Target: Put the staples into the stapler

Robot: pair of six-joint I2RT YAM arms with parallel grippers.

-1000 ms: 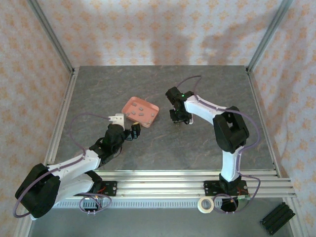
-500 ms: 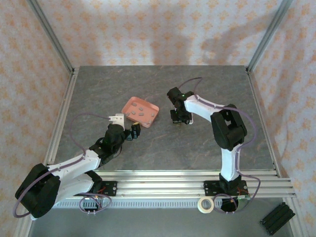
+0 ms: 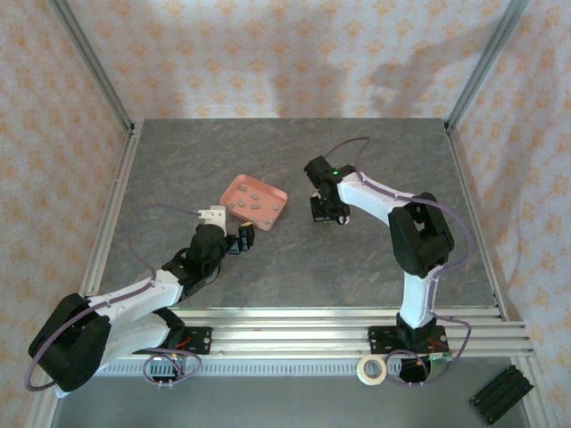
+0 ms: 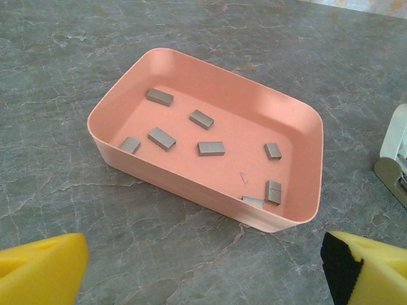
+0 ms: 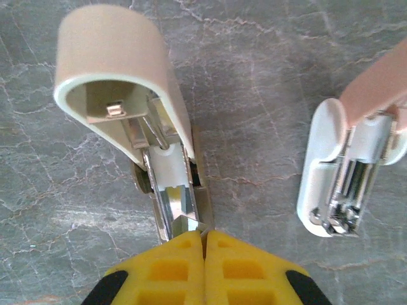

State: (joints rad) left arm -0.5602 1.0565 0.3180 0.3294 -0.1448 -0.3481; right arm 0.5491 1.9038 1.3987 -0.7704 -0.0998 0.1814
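My right claw (image 5: 205,238), clenched empty at six o'clock of the opened pink-and-white stapler (image 5: 121,51), probably steadies it; my left claw (image 4: 203,273), released, faces dull-grey staples (image 4: 210,148) in the salmon-pink tray (image 4: 191,190).

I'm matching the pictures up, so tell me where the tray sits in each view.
Top external: tray left of centre, on the table.
Left wrist: tray mid-picture, with the staples scattered inside.
Shared landmark: the grey veined table, which the right wrist view shows too.
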